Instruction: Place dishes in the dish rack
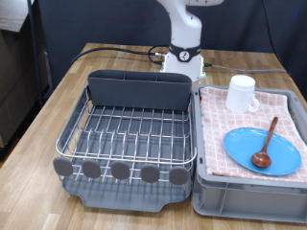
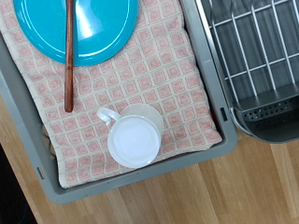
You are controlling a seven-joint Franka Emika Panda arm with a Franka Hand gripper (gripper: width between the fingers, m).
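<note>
Wood-grain surface (image 1: 38,125) carries everything, with the white robot base (image 1: 182,59) standing at the exterior view's top and a black cable (image 1: 115,50) trailing off it. Next in size, the dish rack (image 1: 129,134) fills the exterior view's left half: a silver wire grid in a dark grey tray, its tall grey cutlery trough (image 1: 139,88) along the top edge and a row of round grey discs (image 1: 120,171) along the bottom edge; no dish sits in it. Just beside it on the exterior view's right stands a grey crate (image 1: 245,196) lined with pink checked cloth (image 1: 216,134), and all the dishes lie there. The light-blue plate (image 1: 278,153) rests flat on the cloth at the crate's lower right, with the brown wooden spoon (image 1: 266,144) lying across it, bowl on the plate and handle reaching past its rim. The white mug (image 1: 241,93) stands upside down near the crate's upper end, apart from the plate. The end effector shows in neither view, so I cannot tell how its fingers stand.
</note>
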